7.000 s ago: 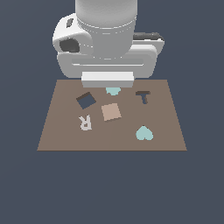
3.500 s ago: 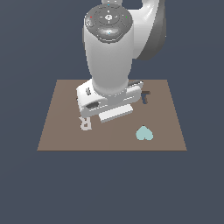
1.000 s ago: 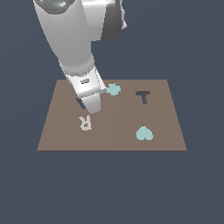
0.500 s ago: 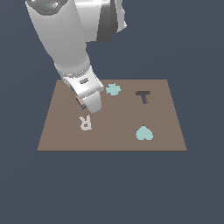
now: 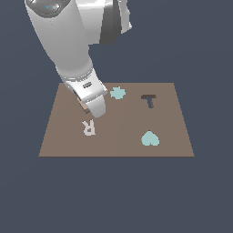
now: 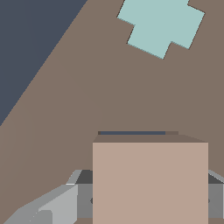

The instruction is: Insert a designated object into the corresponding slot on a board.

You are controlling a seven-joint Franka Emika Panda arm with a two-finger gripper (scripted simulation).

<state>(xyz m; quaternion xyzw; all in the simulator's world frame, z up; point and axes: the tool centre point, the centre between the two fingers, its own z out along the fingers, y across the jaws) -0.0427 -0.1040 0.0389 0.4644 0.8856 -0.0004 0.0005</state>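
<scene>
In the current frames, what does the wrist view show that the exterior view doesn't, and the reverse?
Only the wrist view shows the square tile up close, held between the claw's fingers, with a thin dark strip of the slot just beyond its edge. Only the exterior view shows the arm, the whole board, the letter R, the teal heart and the T-shaped recess; there the arm hides the slot and most of the tile. Both show the brown board and the teal cross-shaped piece.
</scene>
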